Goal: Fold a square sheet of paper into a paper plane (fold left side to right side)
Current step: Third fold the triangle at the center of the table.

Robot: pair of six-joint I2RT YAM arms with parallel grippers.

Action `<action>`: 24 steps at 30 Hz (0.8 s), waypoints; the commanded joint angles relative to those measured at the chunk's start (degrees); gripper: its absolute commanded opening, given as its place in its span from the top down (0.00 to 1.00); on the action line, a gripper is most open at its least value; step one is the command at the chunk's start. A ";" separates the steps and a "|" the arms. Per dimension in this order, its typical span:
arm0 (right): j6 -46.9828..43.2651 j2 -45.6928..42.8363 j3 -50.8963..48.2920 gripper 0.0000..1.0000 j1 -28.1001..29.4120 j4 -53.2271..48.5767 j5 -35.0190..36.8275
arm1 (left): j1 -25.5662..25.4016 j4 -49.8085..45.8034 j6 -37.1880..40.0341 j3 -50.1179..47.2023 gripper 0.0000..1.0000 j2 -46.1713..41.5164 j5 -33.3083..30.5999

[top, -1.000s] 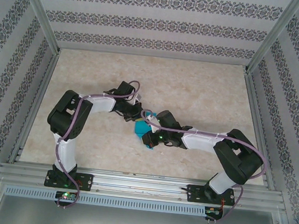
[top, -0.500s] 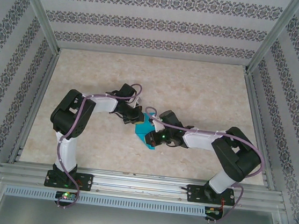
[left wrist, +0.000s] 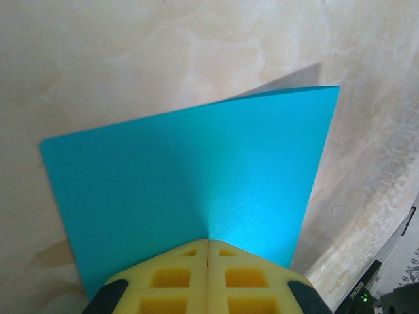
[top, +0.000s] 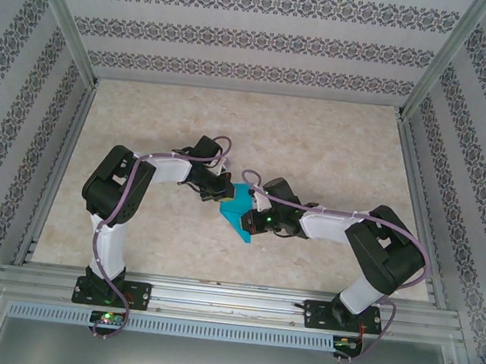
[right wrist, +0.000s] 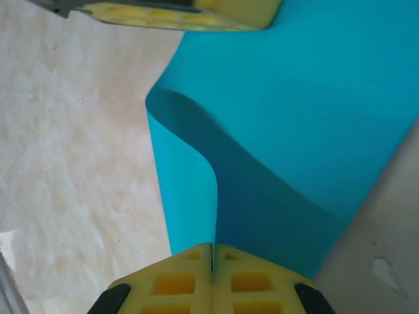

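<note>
The square sheet of paper (top: 238, 209) is teal-blue and lies on the table's middle, partly lifted, held between both grippers. My left gripper (top: 216, 193) is shut on its left edge. In the left wrist view the sheet (left wrist: 196, 170) spreads flat away from the closed yellow fingertips (left wrist: 208, 243). My right gripper (top: 252, 223) is shut on the near right edge. In the right wrist view the sheet (right wrist: 308, 104) curls in an S-bend, and its edge runs into the slit of the right gripper (right wrist: 213, 247). The left gripper's fingers (right wrist: 183, 14) show at the top there. A paper plane is out of view.
The beige marbled tabletop (top: 317, 147) is boxed in by aluminium rails (top: 221, 298) and patterned walls (top: 259, 39). Part of the right arm (left wrist: 386, 288) sits at the lower right of the left wrist view.
The left arm has shifted slightly toward the near right and its jaws have finished closing. The sheet now shows wider between the two grippers. The right gripper has edged right.
</note>
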 commanded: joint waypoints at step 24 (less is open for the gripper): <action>-0.18 0.90 2.06 1.00 -1.13 -2.24 4.25 | -0.81 -4.94 1.40 -0.59 0.99 1.88 -4.18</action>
